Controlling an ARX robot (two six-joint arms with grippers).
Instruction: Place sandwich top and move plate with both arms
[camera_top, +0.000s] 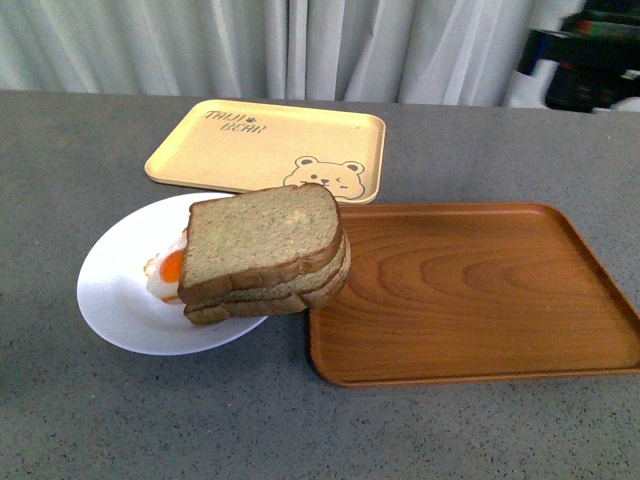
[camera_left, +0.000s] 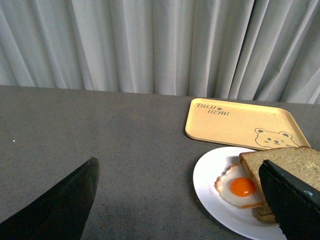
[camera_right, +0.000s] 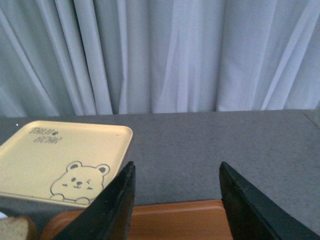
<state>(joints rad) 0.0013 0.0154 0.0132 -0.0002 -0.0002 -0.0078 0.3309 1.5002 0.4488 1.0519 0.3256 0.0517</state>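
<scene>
The sandwich top (camera_top: 262, 234), a speckled brown slice, lies on a second slice on the white plate (camera_top: 120, 300), overhanging the plate's right side towards the wooden tray. A fried egg (camera_top: 168, 270) pokes out on its left. My right arm shows in the front view. In the left wrist view my left gripper (camera_left: 177, 172) is open and empty above the table, left of the plate (camera_left: 212, 187), egg (camera_left: 241, 187) and bread (camera_left: 287, 162). My right gripper (camera_right: 176, 170) is open and empty over the wooden tray's far edge (camera_right: 175, 215).
A cream bear-print tray (camera_top: 265, 145) lies behind the plate. A brown wooden tray (camera_top: 470, 290) lies right of the plate, touching the sandwich's edge. Grey curtains hang behind the grey table. My right arm shows at the far right.
</scene>
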